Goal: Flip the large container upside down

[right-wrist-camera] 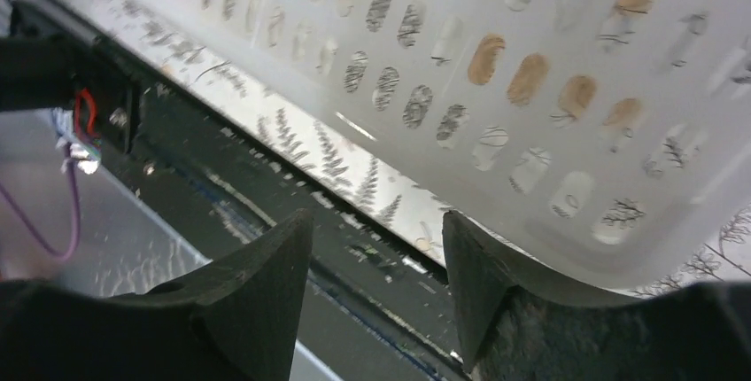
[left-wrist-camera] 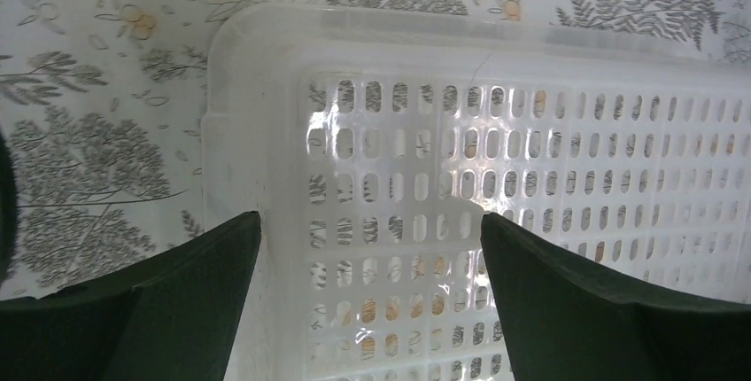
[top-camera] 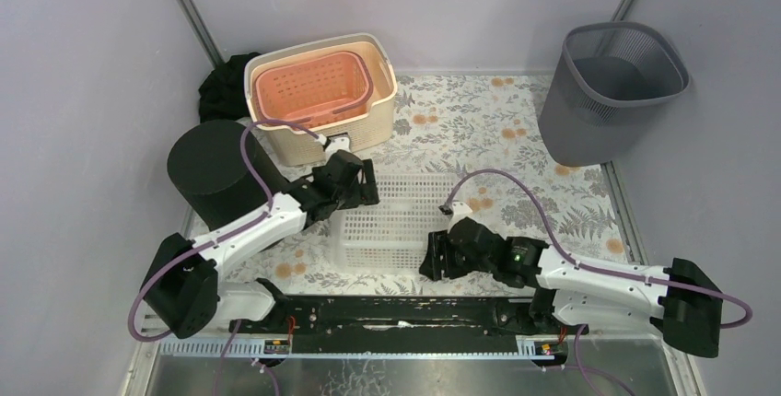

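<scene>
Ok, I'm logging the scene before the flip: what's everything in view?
clear basket: one, translucent white, middle of the scene
cream basket: one, cream, far left
orange basket: one, orange, nested in the cream basket
bin: one, grey, far right
cylinder: one, black, left
cloth: one, black, behind the cylinder
tablecloth: one, floral, under the baskets
left gripper: one, black, open above the clear basket
right gripper: one, black, open at its near right corner

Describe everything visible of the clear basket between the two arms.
The clear basket is rectangular, of translucent whitish plastic, with rounded corners and rows of slots. It lies mid-table on the floral cloth. The open left gripper is over its left end; the right gripper, open, is at its near right corner. Contact is unclear.
</scene>
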You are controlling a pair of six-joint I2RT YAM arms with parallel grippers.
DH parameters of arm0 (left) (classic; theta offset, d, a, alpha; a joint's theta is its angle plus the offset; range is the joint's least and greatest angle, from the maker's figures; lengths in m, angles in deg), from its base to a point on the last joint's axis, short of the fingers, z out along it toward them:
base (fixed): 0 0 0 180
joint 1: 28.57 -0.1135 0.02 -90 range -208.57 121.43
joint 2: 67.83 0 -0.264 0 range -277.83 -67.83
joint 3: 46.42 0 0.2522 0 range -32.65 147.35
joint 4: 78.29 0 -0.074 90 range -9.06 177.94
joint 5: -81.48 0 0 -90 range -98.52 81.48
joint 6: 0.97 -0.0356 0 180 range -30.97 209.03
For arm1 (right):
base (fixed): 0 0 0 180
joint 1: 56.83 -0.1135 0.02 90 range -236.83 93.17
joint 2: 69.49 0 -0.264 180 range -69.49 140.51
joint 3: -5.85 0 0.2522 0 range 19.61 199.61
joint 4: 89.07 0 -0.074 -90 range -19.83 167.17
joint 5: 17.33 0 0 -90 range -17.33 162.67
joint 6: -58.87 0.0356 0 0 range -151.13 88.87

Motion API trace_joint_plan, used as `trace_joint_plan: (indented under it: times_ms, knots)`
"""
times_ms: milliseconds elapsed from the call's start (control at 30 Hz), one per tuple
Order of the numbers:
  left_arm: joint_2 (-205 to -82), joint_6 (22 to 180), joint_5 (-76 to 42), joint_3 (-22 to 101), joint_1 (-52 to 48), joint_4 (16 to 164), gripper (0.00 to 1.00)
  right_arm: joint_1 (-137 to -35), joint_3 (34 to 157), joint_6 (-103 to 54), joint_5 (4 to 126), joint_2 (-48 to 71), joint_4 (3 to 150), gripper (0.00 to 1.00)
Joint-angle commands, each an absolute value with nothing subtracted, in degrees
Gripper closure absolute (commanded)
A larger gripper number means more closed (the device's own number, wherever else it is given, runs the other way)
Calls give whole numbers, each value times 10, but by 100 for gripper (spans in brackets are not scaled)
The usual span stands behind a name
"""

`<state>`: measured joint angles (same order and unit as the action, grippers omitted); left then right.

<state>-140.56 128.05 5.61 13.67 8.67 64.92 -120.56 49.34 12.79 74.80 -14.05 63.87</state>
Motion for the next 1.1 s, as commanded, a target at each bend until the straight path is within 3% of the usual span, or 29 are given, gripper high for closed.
trace_joint_plan:
  times_ms: [0,233,500,867,1067]
  knots:
    - [-1434,1295,66,163,118,685,0,-1174,460,190,818,-152,721,36]
    - [-1486,1289,51,196,142,719,0,-934,406,138,744,-191,749,32]
    - [-1621,1277,37,294,195,747,0,-675,524,39,609,-35,799,28]
    - [-1820,1246,2,499,198,754,0,-607,805,33,491,290,904,28]
    - [-1926,1247,9,642,183,719,0,-600,989,-46,475,346,782,30]
